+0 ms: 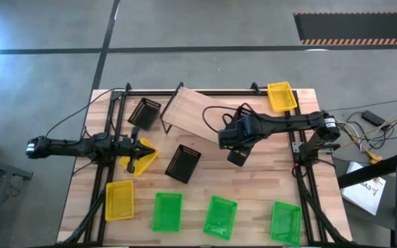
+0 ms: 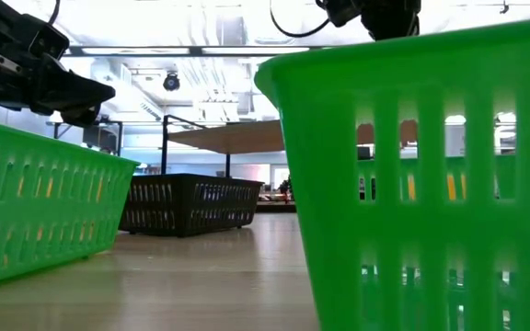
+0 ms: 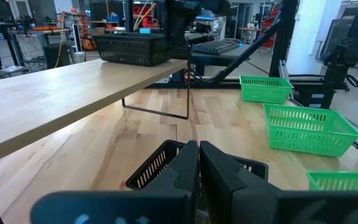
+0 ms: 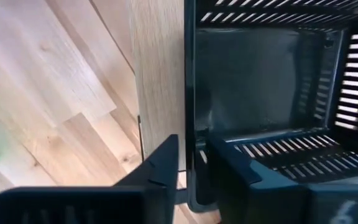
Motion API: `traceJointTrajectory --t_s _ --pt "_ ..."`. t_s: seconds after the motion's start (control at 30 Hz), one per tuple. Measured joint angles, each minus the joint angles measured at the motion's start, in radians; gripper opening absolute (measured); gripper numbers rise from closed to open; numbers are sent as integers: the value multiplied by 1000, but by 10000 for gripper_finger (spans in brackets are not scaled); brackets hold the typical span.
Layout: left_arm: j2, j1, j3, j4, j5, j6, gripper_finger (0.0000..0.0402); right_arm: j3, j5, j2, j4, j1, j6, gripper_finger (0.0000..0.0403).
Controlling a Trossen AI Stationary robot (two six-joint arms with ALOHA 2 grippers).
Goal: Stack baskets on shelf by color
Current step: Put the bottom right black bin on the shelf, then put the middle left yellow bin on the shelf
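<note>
My right gripper is over the right end of the shelf, opening around the rim of a black basket. That basket stands on the shelf top, as the left wrist view shows. My left gripper is shut and empty, raised above a yellow basket that lies on the table. Ahead of its fingers sits a second black basket on the tabletop. A third black basket lies left of the shelf. My right gripper is letting go of the black basket's rim on one wall, one finger outside and the other inside. It comes from above, pointing down. The basket is upright, its bottom at the shelf's top near the plank's edge.
Three green baskets line the near edge, with a yellow one to their left. Another yellow basket sits at the far right corner. Black frame rails run along the table's sides.
</note>
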Motion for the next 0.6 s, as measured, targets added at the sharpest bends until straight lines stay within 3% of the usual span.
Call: traceJointTrajectory --t_s 0.2,0.33,0.6 --pt "0 0 0 0 0 0 0 41 0 -45 -1 15 41 144" --pt "0 0 0 0 0 0 0 81 15 -76 23 60 133 162" --pt "0 0 0 0 0 0 0 80 252 -86 246 269 211 152"
